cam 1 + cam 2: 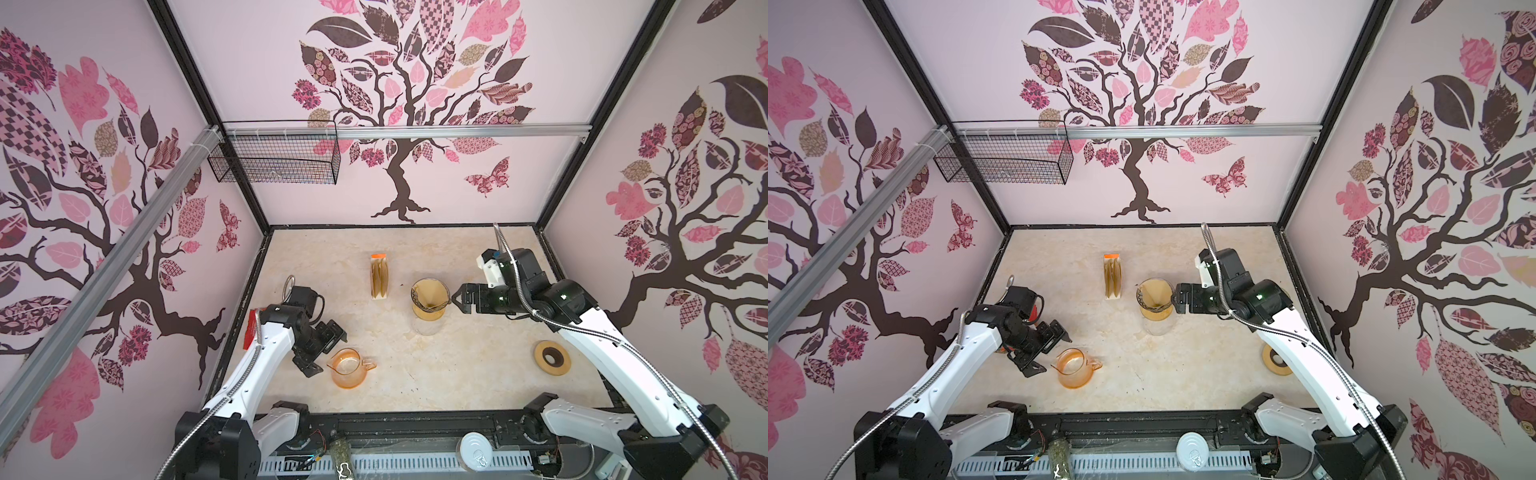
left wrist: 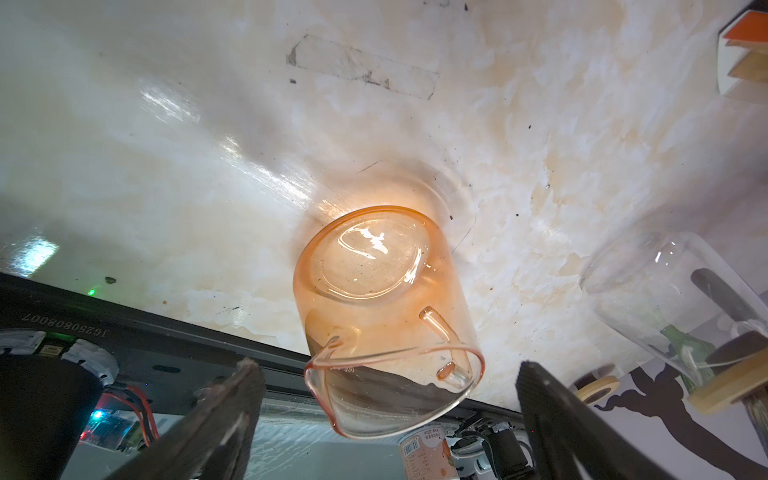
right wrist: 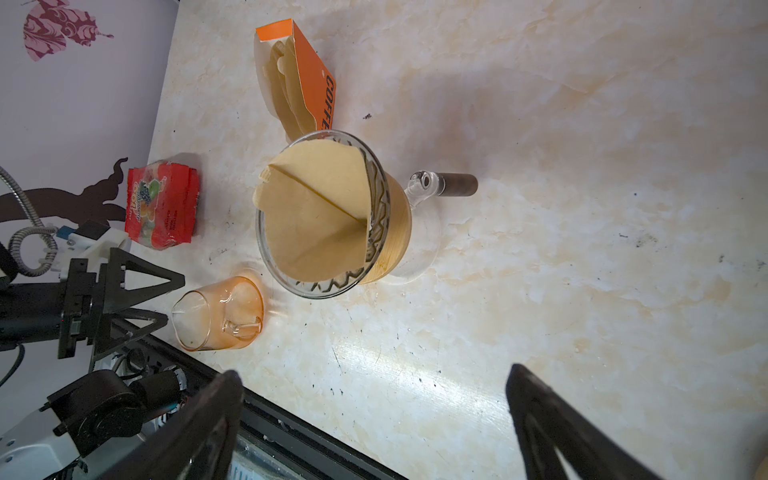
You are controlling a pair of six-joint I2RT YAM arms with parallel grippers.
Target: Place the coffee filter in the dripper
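A tan paper coffee filter (image 3: 320,212) sits folded as a cone inside the glass dripper (image 3: 377,187), which stands on a clear glass vessel mid-table. Both top views show the filter (image 1: 428,293) (image 1: 1152,293) in the dripper (image 1: 430,312) (image 1: 1155,312). My right gripper (image 1: 457,300) (image 1: 1175,300) (image 3: 374,372) hangs open just right of the dripper's rim, with nothing between its fingers. My left gripper (image 1: 328,353) (image 1: 1054,351) (image 2: 386,365) is open beside an orange glass pitcher (image 1: 349,368) (image 2: 382,299), apart from it.
An open box of spare filters (image 1: 379,276) (image 3: 299,79) stands to the left of the dripper. A wooden ring (image 1: 552,357) lies under the right arm. A red snack packet (image 3: 164,208) lies by the left wall. A wire basket (image 1: 274,158) hangs on the back rail.
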